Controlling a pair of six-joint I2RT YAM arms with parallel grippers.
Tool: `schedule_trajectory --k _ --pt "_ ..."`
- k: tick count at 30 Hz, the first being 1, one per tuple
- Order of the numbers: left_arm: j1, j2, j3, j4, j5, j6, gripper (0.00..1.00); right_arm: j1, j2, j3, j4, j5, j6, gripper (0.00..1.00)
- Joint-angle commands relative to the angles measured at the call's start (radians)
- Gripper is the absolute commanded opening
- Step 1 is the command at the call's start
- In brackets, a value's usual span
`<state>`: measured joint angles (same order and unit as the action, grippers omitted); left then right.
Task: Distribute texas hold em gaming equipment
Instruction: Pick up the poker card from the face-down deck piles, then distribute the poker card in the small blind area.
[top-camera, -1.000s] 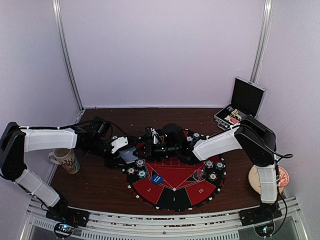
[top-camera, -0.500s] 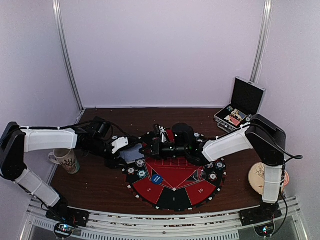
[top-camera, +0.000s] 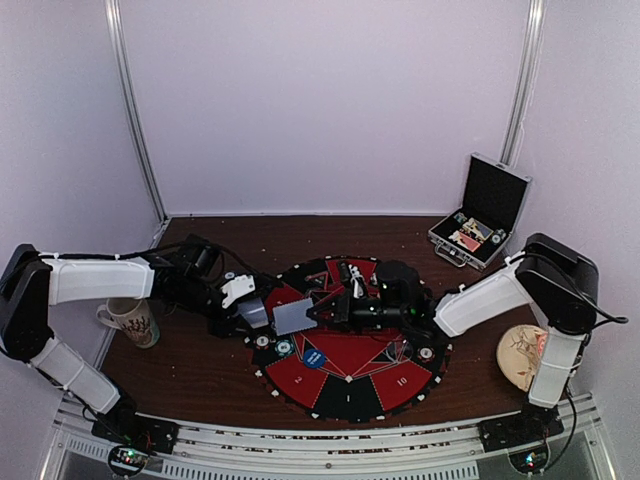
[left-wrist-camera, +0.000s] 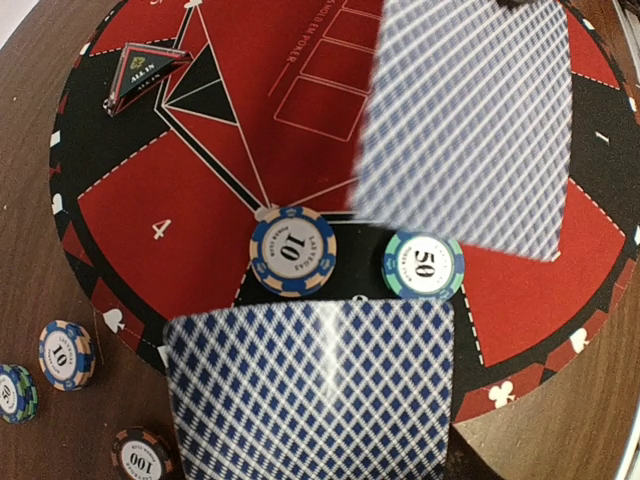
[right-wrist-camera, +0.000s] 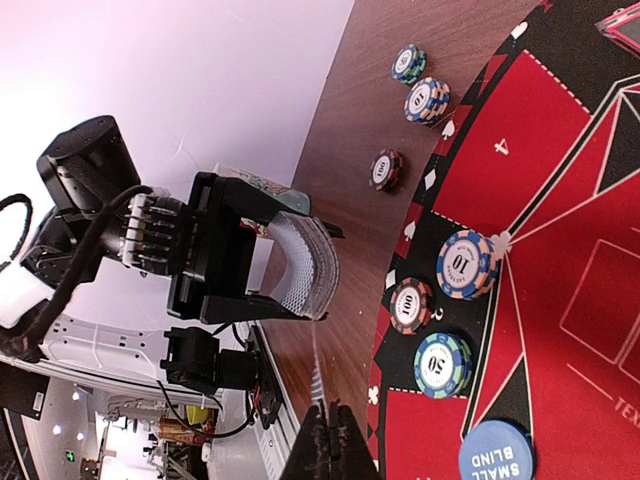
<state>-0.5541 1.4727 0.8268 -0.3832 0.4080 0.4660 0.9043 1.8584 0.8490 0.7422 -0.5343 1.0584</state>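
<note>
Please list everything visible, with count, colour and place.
mat: one, red and black, table centre
chips: at least six, mixed colours, mat's left edge and beside it
Small Blind button: one, blue, on mat
All In marker: one, black-red, on mat
deck: one, blue-checked, left gripper
single card: one, blue-checked, right gripper
mug: one, patterned, far left
case: one, black, open, back right
pale disc: one, right edge
left gripper: shut on deck
right gripper: shut on single card

The cards (left-wrist-camera: 310, 390) are blue-white lattice, the mat (left-wrist-camera: 200, 210) red-black wedges, the 10 chip (left-wrist-camera: 293, 251) blue-cream, the 50 chip (left-wrist-camera: 424, 264) at its three o'clock teal.
</note>
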Motion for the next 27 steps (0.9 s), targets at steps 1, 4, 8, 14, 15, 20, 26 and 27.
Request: schedule_trajectory --k 1,4,8,14,15,20,26,27 --pt "0.008 -0.029 -0.008 0.017 0.01 0.012 0.39 0.004 -0.092 -0.107 0.085 0.039 0.017 0.0" --pt "0.007 -0.033 -0.008 0.017 0.008 0.013 0.39 0.02 -0.121 -0.182 0.102 0.062 0.023 0.0" --pt "0.008 -0.034 -0.008 0.018 0.006 0.011 0.39 0.059 -0.136 -0.262 0.138 0.093 0.038 0.0" --pt "0.008 -0.034 -0.008 0.017 0.005 0.008 0.39 0.137 -0.085 -0.26 0.155 0.122 0.053 0.0" --pt "0.008 -0.034 -0.008 0.015 0.004 0.008 0.39 0.146 -0.071 -0.252 0.154 0.128 0.056 0.0" --pt "0.009 -0.03 -0.006 0.016 0.006 0.009 0.39 0.176 0.002 -0.219 0.16 0.157 0.079 0.0" --pt "0.008 -0.029 -0.007 0.016 0.008 0.009 0.39 0.18 0.074 -0.166 0.136 0.152 0.08 0.0" --pt "0.008 -0.029 -0.008 0.016 0.008 0.009 0.39 0.179 0.08 -0.159 0.13 0.151 0.08 0.0"
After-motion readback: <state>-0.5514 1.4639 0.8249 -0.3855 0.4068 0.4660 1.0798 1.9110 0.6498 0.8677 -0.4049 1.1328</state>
